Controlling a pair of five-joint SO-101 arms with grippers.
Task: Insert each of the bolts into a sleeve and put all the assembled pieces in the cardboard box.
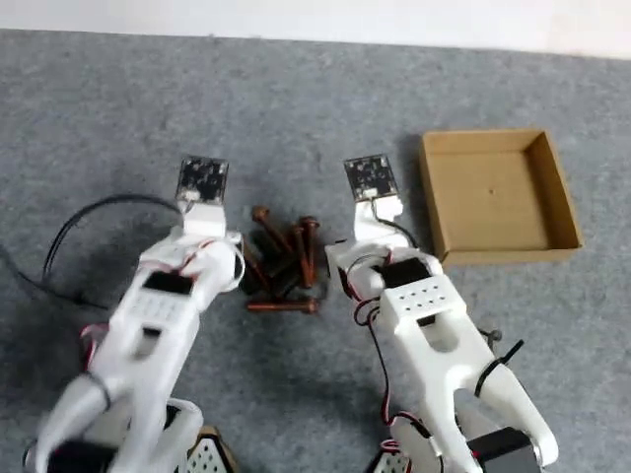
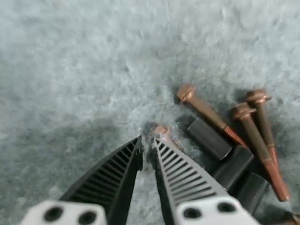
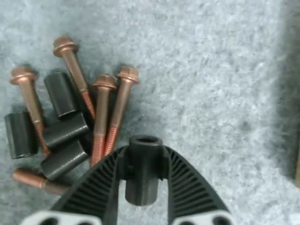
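Right jaws clamp one sleeve [image 3: 142, 180]; four sleeves [image 3: 61, 93], five bolts [image 3: 100, 117] lie beyond.

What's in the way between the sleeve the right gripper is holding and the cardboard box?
Nothing visible. The right gripper is shut on the sleeve, and in the high view just grey carpet lies between that arm and the cardboard box. The pile of loose bolts lies on the arm's other side, away from the box.

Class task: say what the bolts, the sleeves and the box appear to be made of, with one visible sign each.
Bolts: likely metal, coppery finish; threaded shanks, faint sheen. Sleeves: dark matte tubes, metal or plastic, unclear from the look. Cardboard box: plain brown card, dull, thin folded walls.
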